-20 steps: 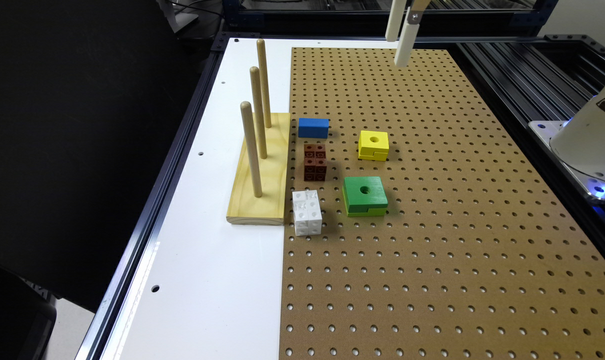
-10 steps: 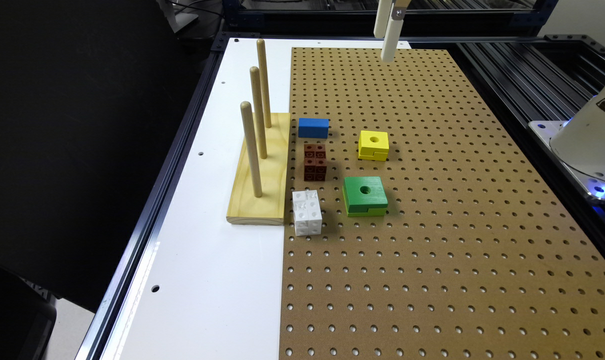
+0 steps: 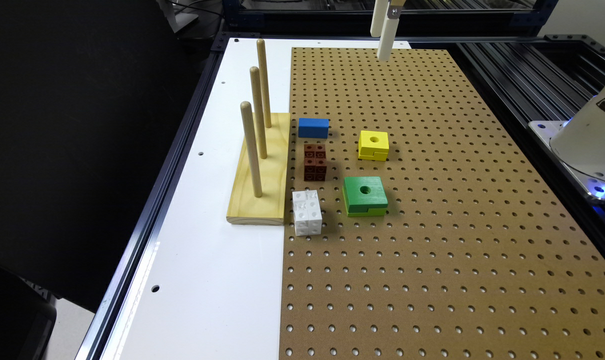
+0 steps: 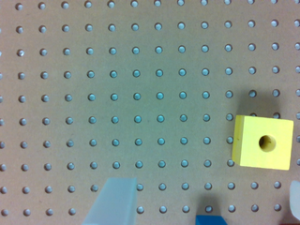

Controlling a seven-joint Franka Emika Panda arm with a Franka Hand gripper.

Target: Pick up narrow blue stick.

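The narrow blue stick lies flat on the brown pegboard, beside the far end of the wooden peg stand. In the wrist view a corner of the narrow blue stick shows at the picture's edge. My gripper hangs high over the far end of the board, well beyond the stick and toward the exterior view's right of it. In the wrist view my gripper is open, one pale finger far from the other, with the end of the blue stick showing between them at the picture's bottom edge.
A brown studded block and a white studded block lie in line with the stick. A yellow block and a green block sit to the exterior view's right. The peg stand carries three upright dowels.
The gripper has drifted toward the exterior view's left above the far end of the board. The blocks have not moved.
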